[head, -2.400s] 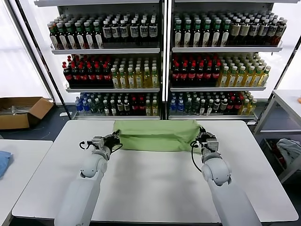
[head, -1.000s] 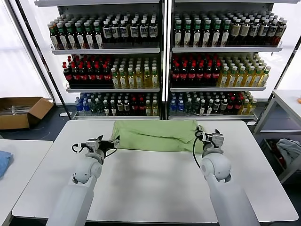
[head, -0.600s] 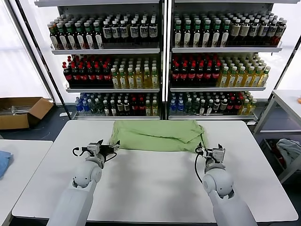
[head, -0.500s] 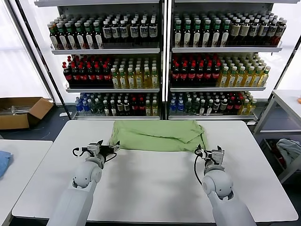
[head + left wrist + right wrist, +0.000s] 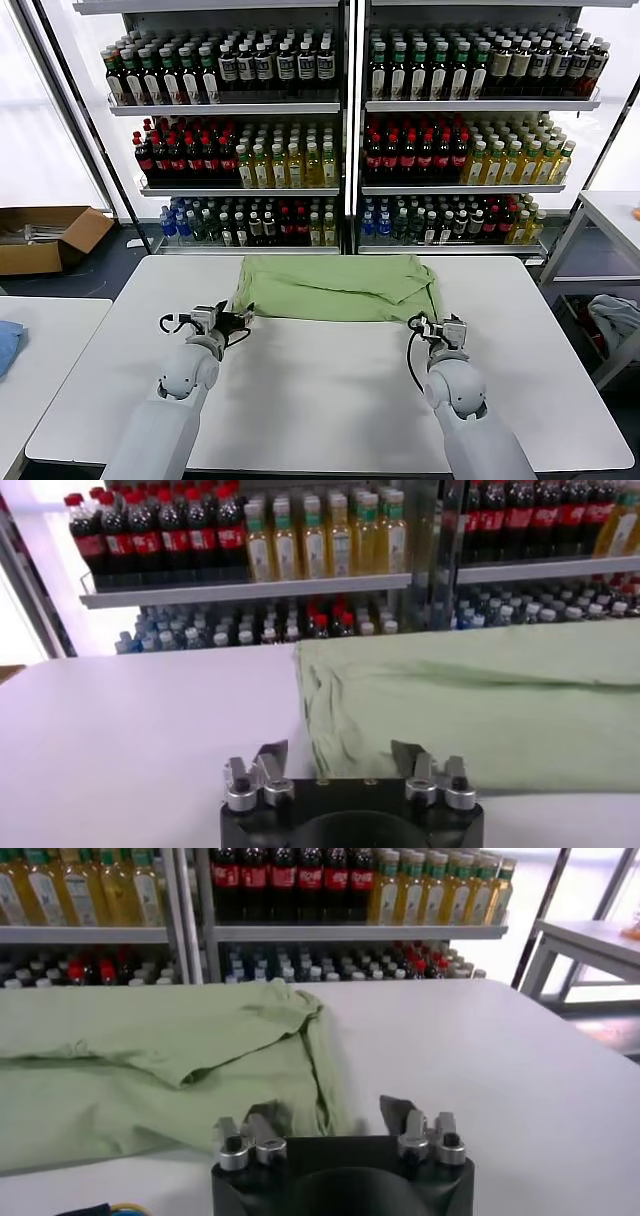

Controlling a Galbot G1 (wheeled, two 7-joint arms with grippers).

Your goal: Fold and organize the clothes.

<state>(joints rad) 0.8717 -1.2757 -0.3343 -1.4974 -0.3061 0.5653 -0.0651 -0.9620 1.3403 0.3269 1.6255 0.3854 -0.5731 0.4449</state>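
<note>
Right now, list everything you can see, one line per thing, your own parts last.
shirt: one, light green, lying flat at the far middle of the table
table: one, white, in front of the robot
bottle shelves: two racks, many red, yellow, green and dark bottles, behind the table
cardboard box: one, brown, floor at far left
blue cloth: one, on the left side table
pale cloth bundle: one, grey-white, far right
left gripper: open, at the shirt's near left corner
right gripper: open, at its near right corner

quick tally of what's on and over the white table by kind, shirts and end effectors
light green shirt: 1
end effectors: 2, left end effector and right end effector, both at the shirt's near corners with nothing held
white table: 1
total: 4
</note>
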